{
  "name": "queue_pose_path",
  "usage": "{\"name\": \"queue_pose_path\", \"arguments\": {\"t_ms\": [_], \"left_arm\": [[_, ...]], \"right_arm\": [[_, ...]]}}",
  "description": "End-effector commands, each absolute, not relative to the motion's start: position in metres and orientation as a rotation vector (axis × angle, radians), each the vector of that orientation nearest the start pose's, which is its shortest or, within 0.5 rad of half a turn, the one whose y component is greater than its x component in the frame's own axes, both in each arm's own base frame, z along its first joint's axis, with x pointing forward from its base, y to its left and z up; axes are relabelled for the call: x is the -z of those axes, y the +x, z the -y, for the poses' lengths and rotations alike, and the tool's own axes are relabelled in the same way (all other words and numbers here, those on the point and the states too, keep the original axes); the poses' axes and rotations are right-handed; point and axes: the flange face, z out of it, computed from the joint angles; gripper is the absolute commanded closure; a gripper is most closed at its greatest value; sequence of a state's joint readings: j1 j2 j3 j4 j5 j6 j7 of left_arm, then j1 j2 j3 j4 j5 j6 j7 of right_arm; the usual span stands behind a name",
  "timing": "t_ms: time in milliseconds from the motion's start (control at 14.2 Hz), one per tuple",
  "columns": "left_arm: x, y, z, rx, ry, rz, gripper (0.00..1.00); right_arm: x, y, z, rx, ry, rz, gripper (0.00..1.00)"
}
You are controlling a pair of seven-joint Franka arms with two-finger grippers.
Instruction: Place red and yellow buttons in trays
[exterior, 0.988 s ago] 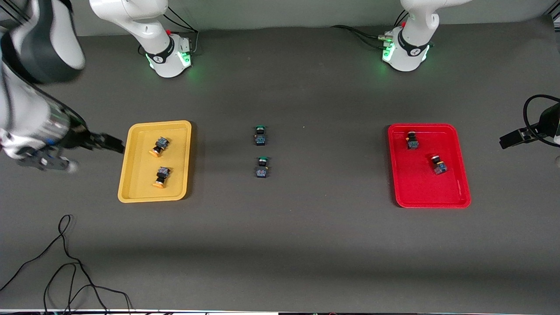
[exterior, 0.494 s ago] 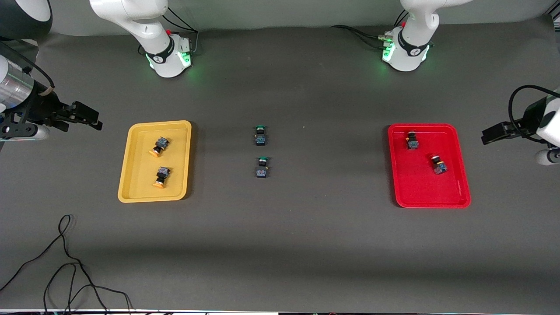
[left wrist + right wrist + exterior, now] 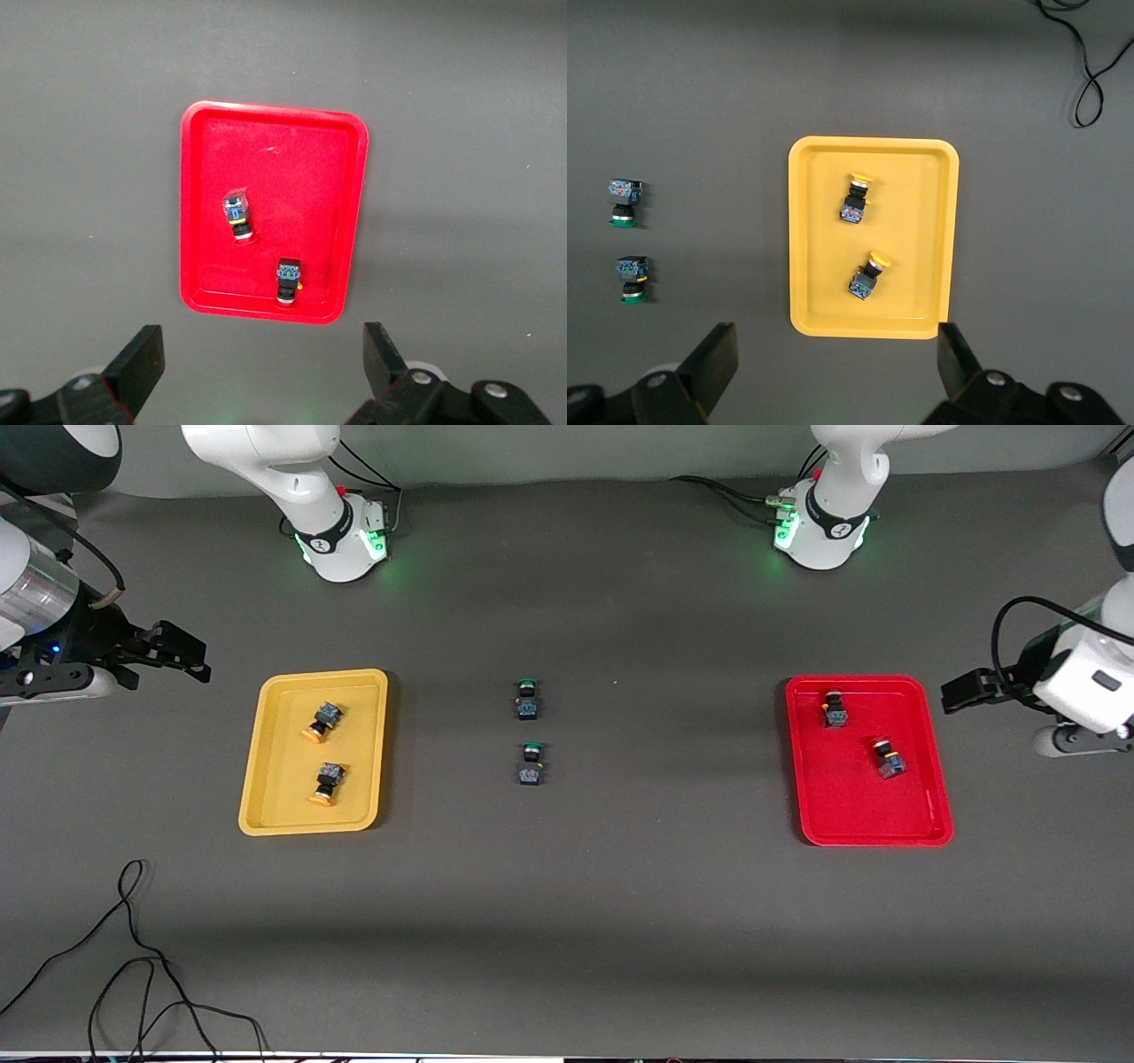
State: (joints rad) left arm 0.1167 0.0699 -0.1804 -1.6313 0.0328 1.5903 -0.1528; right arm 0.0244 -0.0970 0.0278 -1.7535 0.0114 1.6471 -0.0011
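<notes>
The yellow tray [image 3: 275, 779] holds two yellow-capped buttons [image 3: 321, 722] [image 3: 326, 783], both lying on their sides. The red tray [image 3: 850, 806] holds two red-capped buttons [image 3: 834, 708] [image 3: 888, 758]. My right gripper [image 3: 182, 657] is open and empty over the bare table beside the yellow tray, toward the right arm's end. My left gripper [image 3: 961, 691] is open and empty over the table just off the red tray's edge. The left wrist view shows the red tray [image 3: 292, 159] with both buttons past the open gripper [image 3: 264, 354]. The right wrist view shows the yellow tray [image 3: 815, 230] past the open gripper [image 3: 837, 359].
Two green-capped buttons [image 3: 527, 699] [image 3: 531, 763] lie on the dark mat midway between the trays; they also show in the right wrist view [image 3: 623, 202]. A loose black cable [image 3: 133, 957] lies on the table nearer the front camera than the yellow tray.
My right gripper has drawn away from the yellow tray's edge and risen. My left gripper has moved in toward the red tray. The buttons and trays have not moved.
</notes>
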Motion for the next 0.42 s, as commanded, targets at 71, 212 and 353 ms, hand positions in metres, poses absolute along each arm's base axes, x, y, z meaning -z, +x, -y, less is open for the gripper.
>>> {"name": "queue_pose_path", "arguments": {"t_ms": [71, 212, 353], "left_arm": [[-0.5599, 0.5557, 0.0324, -0.137, -3.109, 0.133, 0.0], [-0.5607, 0.5564, 0.0323, -0.139, -3.109, 0.133, 0.0], [-0.5666, 0.5566, 0.034, -0.13, -3.11, 0.129, 0.0]], "right_arm": [[-0.5967, 0.5284, -0.0228, -0.007, -3.137, 0.117, 0.0], [-0.5959, 0.5287, -0.0245, -0.01, -3.137, 0.122, 0.0], [-0.6013, 0.5282, -0.0254, 0.0, -3.137, 0.117, 0.0]]}}
